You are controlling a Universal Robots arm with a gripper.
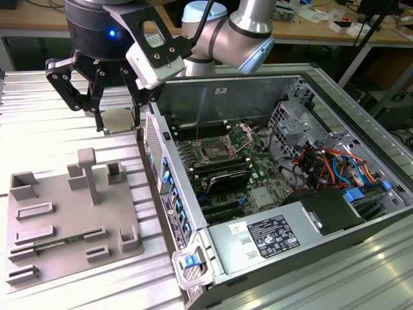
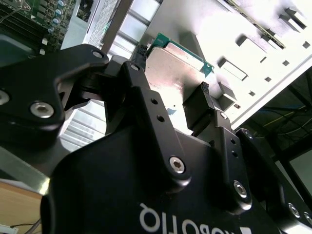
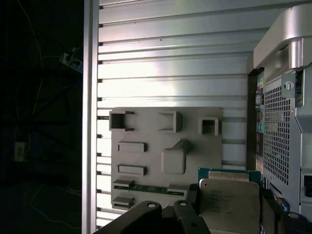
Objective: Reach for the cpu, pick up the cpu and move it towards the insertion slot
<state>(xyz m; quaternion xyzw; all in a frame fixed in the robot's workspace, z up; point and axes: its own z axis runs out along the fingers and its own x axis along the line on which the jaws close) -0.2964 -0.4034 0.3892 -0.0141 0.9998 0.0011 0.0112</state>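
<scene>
I see one ribbed metal table [image 1: 39,142] carrying everything, and on it one open computer case [image 1: 219,90] lying on its side toward the exterior view's right. Its motherboard faces up.

My one arm [image 1: 239,32] comes in from the far edge. Its grey wrist joints are bent above the case's far corner, and the wrist is turned so the tool [image 1: 119,123] hangs downward. That puts the tool outside the case, on the exterior view's left of its perforated wall.

One grey fixture plate [image 1: 58,206] lies flat on the table, on the exterior view's left of the case. It carries several raised blocks and shallow rectangular recesses, which also show in the first wrist view [image 3: 146,131].

The tool's two black fingers [image 2: 141,97] are closed onto opposite edges of the single cpu [image 2: 175,63], clamping it between them. In the first wrist view I see its pale metal top [image 3: 229,204] and a strip of green edge. The chip is held roughly flat, clear of the plate, over the gap between the plate's far side and the case wall.

The insertion slot [image 1: 213,153] sits on the motherboard inside the case, with a silver frame around a dark centre. It is well apart from the cpu, with the case wall between them.
</scene>
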